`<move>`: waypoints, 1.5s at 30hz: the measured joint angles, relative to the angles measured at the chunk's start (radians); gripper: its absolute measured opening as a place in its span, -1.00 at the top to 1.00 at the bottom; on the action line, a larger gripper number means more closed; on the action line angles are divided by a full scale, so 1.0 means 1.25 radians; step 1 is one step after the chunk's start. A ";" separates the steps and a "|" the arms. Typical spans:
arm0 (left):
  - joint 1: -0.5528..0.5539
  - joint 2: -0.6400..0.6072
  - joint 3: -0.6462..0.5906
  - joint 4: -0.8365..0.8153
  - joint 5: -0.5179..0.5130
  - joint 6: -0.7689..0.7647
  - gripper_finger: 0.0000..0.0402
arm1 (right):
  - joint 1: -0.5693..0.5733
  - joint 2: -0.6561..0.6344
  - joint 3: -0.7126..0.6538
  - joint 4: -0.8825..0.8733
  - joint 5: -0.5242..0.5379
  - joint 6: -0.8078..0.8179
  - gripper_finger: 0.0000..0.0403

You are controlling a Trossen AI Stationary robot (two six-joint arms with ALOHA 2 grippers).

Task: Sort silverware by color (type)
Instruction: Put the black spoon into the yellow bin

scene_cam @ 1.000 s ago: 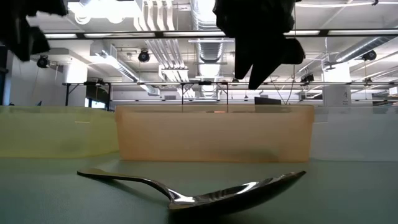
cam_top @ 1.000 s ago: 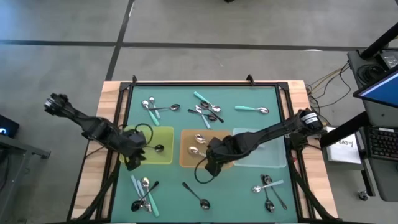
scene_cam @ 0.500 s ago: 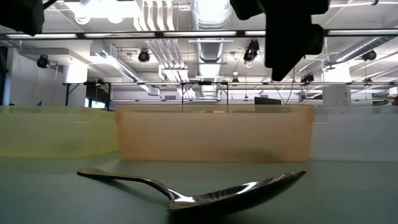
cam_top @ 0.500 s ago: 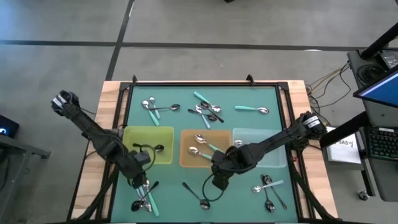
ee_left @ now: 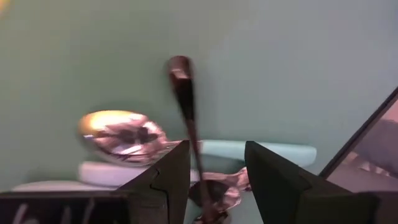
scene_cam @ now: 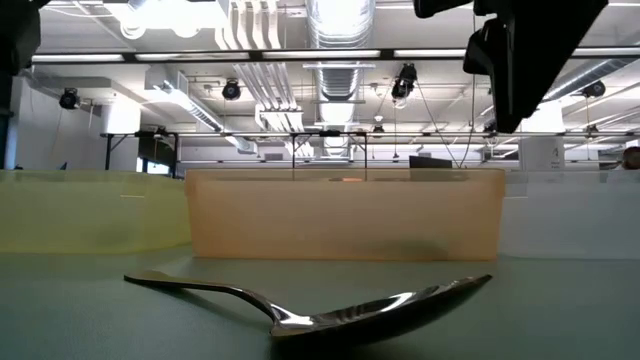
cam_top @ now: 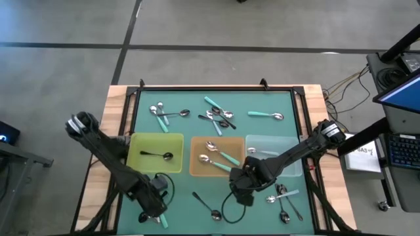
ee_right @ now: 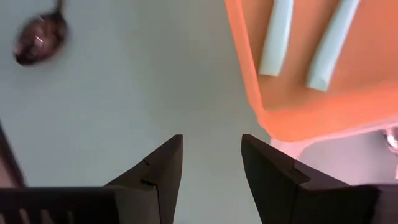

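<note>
In the high view my left gripper [cam_top: 152,202] is open above the spoon cluster [cam_top: 149,211] near the table's near-left corner. In the left wrist view its fingers [ee_left: 214,168] stand on either side of a black-handled spoon [ee_left: 184,93], which lies beside a silver bowl [ee_left: 121,132] and a teal handle [ee_left: 261,150]. My right gripper [cam_top: 239,193] is open over bare mat, just near of the orange tray [cam_top: 197,167]. Its wrist view [ee_right: 210,165] shows that tray's corner [ee_right: 292,115] with two teal handles [ee_right: 273,37]. A black-handled spoon [cam_top: 207,204] lies flat on the mat, and also fills the foreground of the low view [scene_cam: 320,312].
The yellow tray [cam_top: 141,164] holds one black-handled spoon [cam_top: 157,155]. A clear tray [cam_top: 289,167] sits to the right of the orange one. More spoons lie along the far side [cam_top: 220,117] and near the right corner [cam_top: 282,196]. A black frame [cam_top: 131,131] rims the mat.
My left gripper has moved from the yellow tray toward the table's near edge and now hangs over the near-left spoon cluster. My right gripper has moved from the orange tray toward the near edge and slightly right, onto bare mat.
</note>
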 joint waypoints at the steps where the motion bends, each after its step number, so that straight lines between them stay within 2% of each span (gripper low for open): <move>1: -0.002 0.017 0.014 -0.001 0.000 0.000 0.33 | 0.000 0.000 0.000 -0.007 0.000 -0.006 0.23; 7: -0.025 0.089 0.069 -0.053 0.000 -0.018 0.33 | 0.000 0.000 0.000 -0.021 0.002 -0.032 0.23; 18: -0.103 0.095 0.048 -0.070 0.019 -0.163 0.33 | 0.000 0.000 0.000 -0.021 0.010 -0.042 0.23; 23: -0.103 0.110 0.048 -0.068 0.013 -0.140 0.33 | -0.001 0.000 0.000 -0.021 0.045 -0.041 0.23; 36: -0.100 0.165 0.050 -0.070 -0.010 -0.083 0.33 | -0.002 0.000 0.000 -0.017 0.046 0.000 0.23; 45: -0.099 0.167 0.048 -0.069 -0.029 -0.064 0.54 | -0.002 0.000 0.000 -0.015 0.046 0.001 0.23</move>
